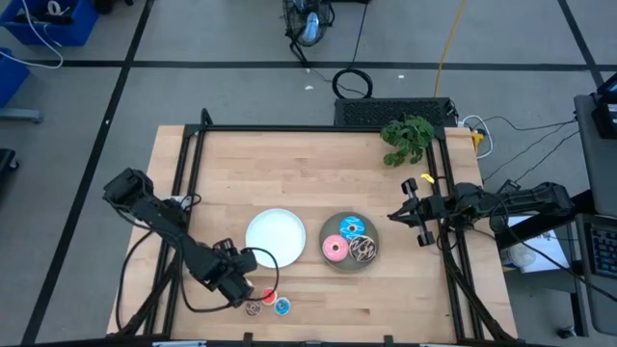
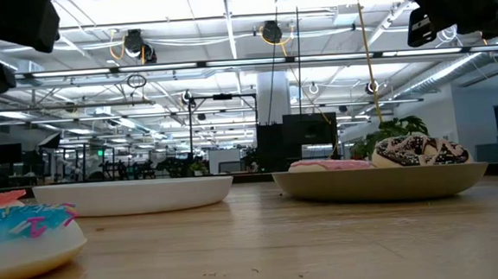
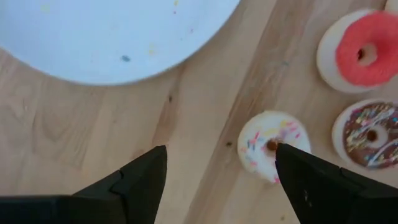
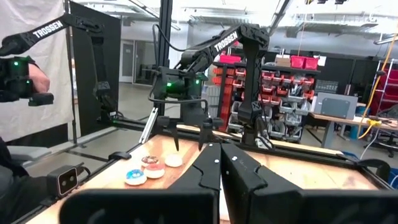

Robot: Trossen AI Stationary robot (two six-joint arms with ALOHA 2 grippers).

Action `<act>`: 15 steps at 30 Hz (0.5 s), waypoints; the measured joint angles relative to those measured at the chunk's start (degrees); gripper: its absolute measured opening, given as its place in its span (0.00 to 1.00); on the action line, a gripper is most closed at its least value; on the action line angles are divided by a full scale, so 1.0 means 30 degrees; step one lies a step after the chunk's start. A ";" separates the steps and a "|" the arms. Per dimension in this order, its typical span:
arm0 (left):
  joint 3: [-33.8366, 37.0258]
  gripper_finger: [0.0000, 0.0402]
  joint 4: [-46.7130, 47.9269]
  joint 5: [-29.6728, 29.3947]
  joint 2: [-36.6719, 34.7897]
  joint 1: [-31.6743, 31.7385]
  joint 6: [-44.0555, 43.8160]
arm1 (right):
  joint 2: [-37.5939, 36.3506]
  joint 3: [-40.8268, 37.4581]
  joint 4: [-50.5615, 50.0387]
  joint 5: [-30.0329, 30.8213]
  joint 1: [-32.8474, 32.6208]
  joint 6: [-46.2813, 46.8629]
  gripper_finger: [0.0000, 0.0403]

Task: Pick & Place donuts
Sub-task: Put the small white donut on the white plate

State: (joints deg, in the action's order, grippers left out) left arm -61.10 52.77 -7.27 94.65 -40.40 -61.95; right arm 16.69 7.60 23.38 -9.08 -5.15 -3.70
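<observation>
Beneath left gripper (image 3: 217,168) (fingers spread wide): tiny white-pink donut (image 3: 272,149) off-centre, not touching either finger; lowering like this could knock it aside.

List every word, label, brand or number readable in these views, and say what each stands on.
"TROSSEN": white letters on the left arm seen across the table in the right wrist view.
"TROSSEN": white letters on a second dark arm at that view's edge, by a person's hand.
Nothing readable in the other three views.
</observation>
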 joint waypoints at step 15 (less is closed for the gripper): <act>0.0051 0.74 -0.0972 0.1111 0.1506 0.0102 0.1052 | 0.0000 0.0000 0.0000 0.0007 0.0000 0.0007 0.00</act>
State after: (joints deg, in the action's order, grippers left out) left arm -60.95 49.86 -3.93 99.17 -40.10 -58.80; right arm 16.69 7.60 23.38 -9.06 -5.15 -3.68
